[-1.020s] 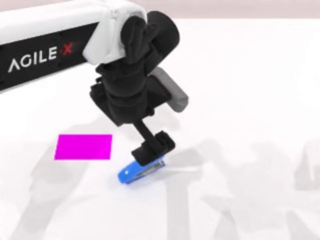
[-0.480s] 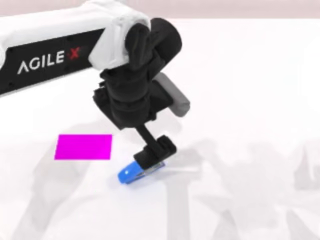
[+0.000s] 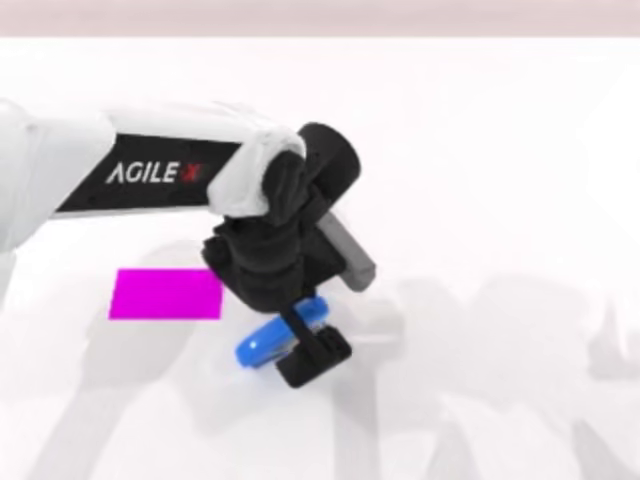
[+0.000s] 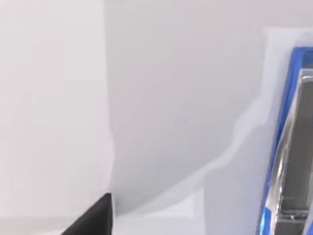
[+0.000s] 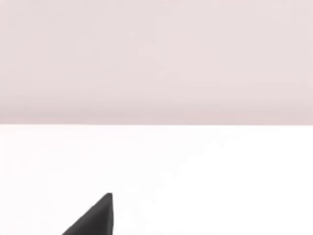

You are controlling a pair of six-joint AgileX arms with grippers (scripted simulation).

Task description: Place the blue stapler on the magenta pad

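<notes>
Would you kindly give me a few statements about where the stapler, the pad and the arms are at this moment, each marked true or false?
1. The blue stapler lies on the magenta pad. False: it is off the pad, to its right and nearer the table's front edge in the top view.
2. The left gripper is down at the stapler. True.
3. The right arm reaches over the pad. False: it does not appear in the top view.
4. The pad has nothing on it. True.
5. The left wrist view shows the stapler's blue shell and grey metal. True.
</notes>
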